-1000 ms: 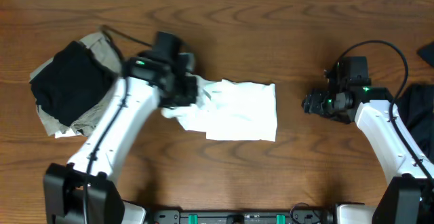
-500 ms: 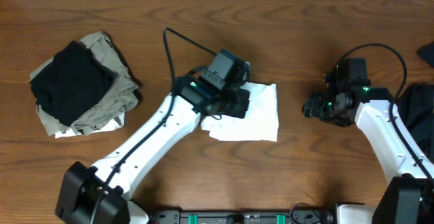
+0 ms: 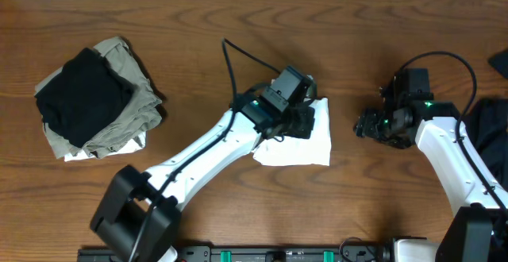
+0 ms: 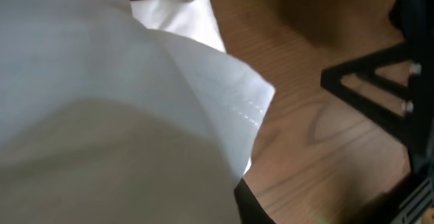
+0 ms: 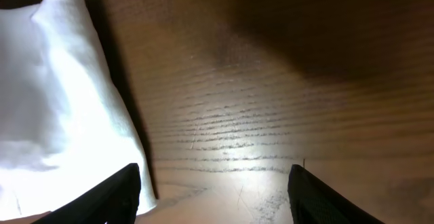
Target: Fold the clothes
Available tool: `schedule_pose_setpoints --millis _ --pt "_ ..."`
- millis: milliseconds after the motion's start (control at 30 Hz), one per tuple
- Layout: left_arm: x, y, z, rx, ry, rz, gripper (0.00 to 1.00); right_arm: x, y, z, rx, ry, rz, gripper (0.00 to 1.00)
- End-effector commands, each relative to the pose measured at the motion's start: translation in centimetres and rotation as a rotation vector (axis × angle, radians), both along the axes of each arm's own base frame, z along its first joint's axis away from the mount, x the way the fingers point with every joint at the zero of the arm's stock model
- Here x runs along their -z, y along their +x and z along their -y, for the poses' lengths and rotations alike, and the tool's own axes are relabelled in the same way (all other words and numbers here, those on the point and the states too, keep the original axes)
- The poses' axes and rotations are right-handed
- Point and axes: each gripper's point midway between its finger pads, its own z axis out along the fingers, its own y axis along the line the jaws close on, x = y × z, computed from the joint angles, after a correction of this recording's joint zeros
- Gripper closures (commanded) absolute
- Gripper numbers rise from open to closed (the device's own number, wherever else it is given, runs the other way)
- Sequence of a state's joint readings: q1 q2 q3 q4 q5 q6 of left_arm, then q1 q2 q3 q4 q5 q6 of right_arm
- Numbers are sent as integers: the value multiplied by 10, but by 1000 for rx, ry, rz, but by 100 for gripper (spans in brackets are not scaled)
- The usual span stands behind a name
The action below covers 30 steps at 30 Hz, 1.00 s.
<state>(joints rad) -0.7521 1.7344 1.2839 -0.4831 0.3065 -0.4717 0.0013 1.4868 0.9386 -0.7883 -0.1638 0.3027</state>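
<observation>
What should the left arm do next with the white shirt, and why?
Probably lower the left gripper and let go: it seems to hold a flap of the white shirt up over the shirt's right edge, so dropping it there would finish the fold.

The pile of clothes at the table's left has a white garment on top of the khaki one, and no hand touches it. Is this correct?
Not quite: the overhead view shows a black garment, not white, on top of the khaki one. The rest holds: the left hand is at the white T-shirt and the right hand farther right, both away from the pile.
</observation>
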Motion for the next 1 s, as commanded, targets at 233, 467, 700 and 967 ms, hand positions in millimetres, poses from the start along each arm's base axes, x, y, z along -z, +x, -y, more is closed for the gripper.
schedule_pose_setpoints --millis 233,467,700,967 --pt "-18 16 26 -116 -124 6 91 0 -1 7 46 -21 -11 33" --pt "-13 11 27 -164 -134 -47 89 0 -1 7 46 -20 -11 33" --pt "-10 -12 42 -112 -121 -66 75 0 -1 7 46 -20 -11 32" --pt "-8 -27 50 -80 -109 -77 75 0 -2 7 46 -21 -14 32"
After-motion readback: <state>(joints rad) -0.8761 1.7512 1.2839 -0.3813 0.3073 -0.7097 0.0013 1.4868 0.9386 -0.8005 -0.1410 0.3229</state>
